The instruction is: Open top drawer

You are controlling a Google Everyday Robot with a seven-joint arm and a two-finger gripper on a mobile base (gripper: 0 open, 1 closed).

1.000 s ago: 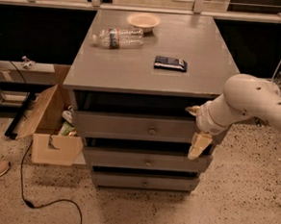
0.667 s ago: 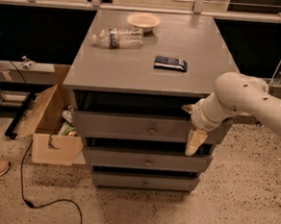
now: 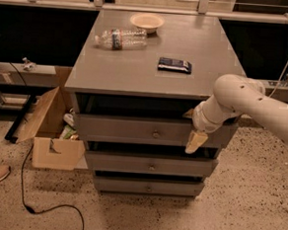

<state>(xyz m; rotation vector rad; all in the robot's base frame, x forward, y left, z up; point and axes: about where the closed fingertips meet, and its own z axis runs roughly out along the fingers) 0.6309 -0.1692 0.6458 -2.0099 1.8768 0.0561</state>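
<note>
The grey cabinet (image 3: 137, 72) shows 3 drawer fronts, the top drawer (image 3: 128, 129) widest and tallest, directly under the tabletop, the gripper (image 3: 194, 140) at its right end, spread, and 1 small round metal knob (image 3: 155, 134) at its centre.

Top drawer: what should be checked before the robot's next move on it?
1. The knob of the top drawer is unblocked: ok.
2. The gripper is at the knob: not ok, it hangs right of the knob, in front of the drawer's right part.
3. The cardboard box is out of the drawer's path: ok, it stands left of the cabinet.
4. The bottle on top will stay put: cannot tell, it lies on its side.
</note>
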